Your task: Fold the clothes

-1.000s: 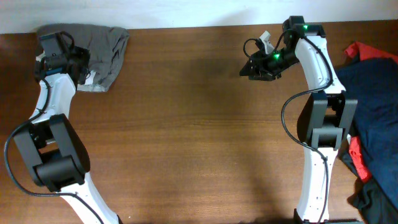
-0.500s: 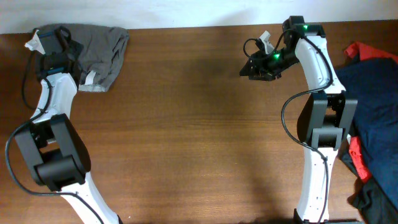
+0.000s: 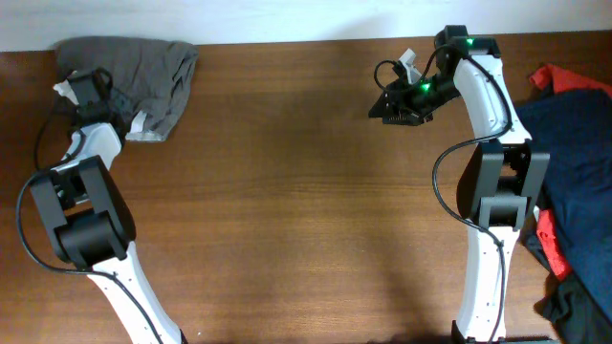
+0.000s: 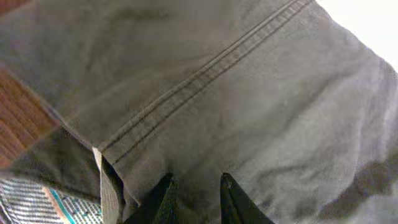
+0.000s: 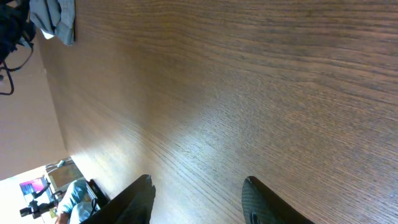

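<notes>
The grey-olive garment (image 3: 153, 67) lies bunched at the table's far left corner, with a pale edge showing at its lower side. In the left wrist view its cloth (image 4: 249, 93) fills the frame, crossed by a double-stitched seam. My left gripper (image 3: 107, 94) is at the garment's left edge. Its jaws (image 4: 194, 190) stand narrowly apart over the cloth, holding nothing. My right gripper (image 3: 390, 107) is open and empty over bare wood at the far right (image 5: 199, 193). The garment shows small and far off in the right wrist view (image 5: 56, 18).
A dark navy garment (image 3: 574, 162) and a red cloth (image 3: 559, 76) are piled at the table's right edge, beside the right arm's base. The wooden table (image 3: 287, 210) stretches between the two arms. A patterned pale inner part (image 4: 25, 199) shows at the lower left of the left wrist view.
My left gripper moved up towards the garment's far left corner, then came back down and right to its left edge. The garment's shape has barely changed. The right arm has not moved.
</notes>
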Controlling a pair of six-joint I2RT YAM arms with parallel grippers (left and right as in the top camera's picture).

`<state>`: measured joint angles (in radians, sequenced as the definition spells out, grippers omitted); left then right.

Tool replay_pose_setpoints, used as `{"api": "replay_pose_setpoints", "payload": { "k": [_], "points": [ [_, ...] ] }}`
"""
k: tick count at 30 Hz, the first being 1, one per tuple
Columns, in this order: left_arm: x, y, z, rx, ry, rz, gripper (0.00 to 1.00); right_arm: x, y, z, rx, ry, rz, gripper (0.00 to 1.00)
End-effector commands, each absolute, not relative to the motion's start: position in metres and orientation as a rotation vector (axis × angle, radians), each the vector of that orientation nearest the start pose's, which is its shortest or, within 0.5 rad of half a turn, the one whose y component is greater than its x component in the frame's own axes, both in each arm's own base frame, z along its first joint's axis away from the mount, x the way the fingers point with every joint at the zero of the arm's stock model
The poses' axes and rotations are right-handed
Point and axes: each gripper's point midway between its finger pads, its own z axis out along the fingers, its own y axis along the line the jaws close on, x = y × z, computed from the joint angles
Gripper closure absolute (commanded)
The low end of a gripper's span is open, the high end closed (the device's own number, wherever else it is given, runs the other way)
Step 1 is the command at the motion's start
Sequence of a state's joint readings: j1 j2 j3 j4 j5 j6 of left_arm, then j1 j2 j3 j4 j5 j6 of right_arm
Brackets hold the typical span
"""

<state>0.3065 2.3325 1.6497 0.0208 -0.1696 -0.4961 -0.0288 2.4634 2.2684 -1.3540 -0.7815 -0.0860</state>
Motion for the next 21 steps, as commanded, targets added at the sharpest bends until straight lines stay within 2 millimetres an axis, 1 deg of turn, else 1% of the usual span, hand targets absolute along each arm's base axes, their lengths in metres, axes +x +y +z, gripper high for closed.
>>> {"api": "replay_pose_setpoints", "payload": {
  "k": [1, 3, 6, 8, 10, 11, 13, 14, 15, 19, 21],
  "points": [
    [0.595, 0.217, 0.073, -0.786, 2.019, 0.136, 0.75, 0.487, 0.108, 0.107, -0.135, 2.818, 1.143, 0.49],
    [0.602, 0.21, 0.094, -0.744, 1.997, 0.085, 0.75, 0.487, 0.108, 0.107, -0.135, 2.818, 1.143, 0.49],
    [0.611, 0.19, 0.136, -0.665, 1.951, -0.013, 0.76, 0.487, 0.108, 0.107, -0.135, 2.818, 1.143, 0.5],
    [0.613, 0.177, 0.164, -0.624, 1.918, -0.045, 0.76, 0.487, 0.108, 0.107, -0.135, 2.818, 1.142, 0.5],
    [0.613, 0.166, 0.18, -0.603, 1.904, -0.055, 0.76, 0.488, 0.108, 0.107, -0.136, 2.817, 1.142, 0.5],
    [0.614, 0.16, 0.184, -0.594, 1.904, -0.062, 0.76, 0.488, 0.108, 0.107, -0.137, 2.815, 1.141, 0.49],
    [0.615, 0.149, 0.183, -0.58, 1.917, -0.073, 0.76, 0.489, 0.108, 0.107, -0.139, 2.811, 1.139, 0.5],
    [0.613, 0.139, 0.17, -0.58, 1.971, -0.08, 0.76, 0.489, 0.108, 0.107, -0.14, 2.809, 1.138, 0.5],
    [0.609, 0.132, 0.161, -0.582, 2.012, -0.082, 0.75, 0.489, 0.108, 0.107, -0.14, 2.809, 1.138, 0.49],
    [0.592, 0.117, 0.123, -0.607, 2.173, -0.082, 0.76, 0.49, 0.108, 0.107, -0.14, 2.809, 1.138, 0.5],
    [0.585, 0.112, 0.1, -0.62, 2.244, -0.081, 0.76, 0.49, 0.108, 0.107, -0.141, 2.808, 1.138, 0.5]
  ]
}}
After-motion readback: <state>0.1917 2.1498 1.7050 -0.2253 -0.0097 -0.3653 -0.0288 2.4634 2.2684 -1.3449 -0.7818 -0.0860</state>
